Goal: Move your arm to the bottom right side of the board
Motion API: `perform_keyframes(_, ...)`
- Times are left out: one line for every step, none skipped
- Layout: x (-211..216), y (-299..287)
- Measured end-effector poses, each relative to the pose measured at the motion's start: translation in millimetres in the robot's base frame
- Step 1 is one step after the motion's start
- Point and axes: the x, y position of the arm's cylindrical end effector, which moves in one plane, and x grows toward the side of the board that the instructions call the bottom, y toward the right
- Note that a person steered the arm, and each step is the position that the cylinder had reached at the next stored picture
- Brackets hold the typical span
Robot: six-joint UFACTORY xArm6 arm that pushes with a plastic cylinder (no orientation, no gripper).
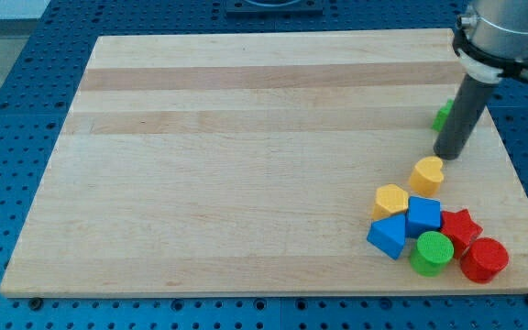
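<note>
My tip (447, 156) rests on the wooden board (246, 156) at the view's right, roughly mid-height. A yellow heart-shaped block (426, 173) lies just below-left of the tip, close to it. A green block (443, 115) peeks out from behind the rod, mostly hidden. Below, at the view's bottom right, sits a cluster: a yellow hexagon block (391, 199), a blue cube (423, 215), a blue triangular block (388, 236), a red star (459, 226), a green cylinder (432, 252) and a red cylinder (484, 259).
The board lies on a blue perforated table (26, 110). The arm's grey wrist (502, 32) hangs over the board's top right corner.
</note>
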Motion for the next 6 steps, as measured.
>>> perform_keyframes(6.7, 37.5)
perform_keyframes(62.3, 62.6)
perform_keyframes(114.8, 56.3)
perform_keyframes(137.5, 17.8)
perform_keyframes(145.4, 10.0)
perform_keyframes(148.4, 15.8)
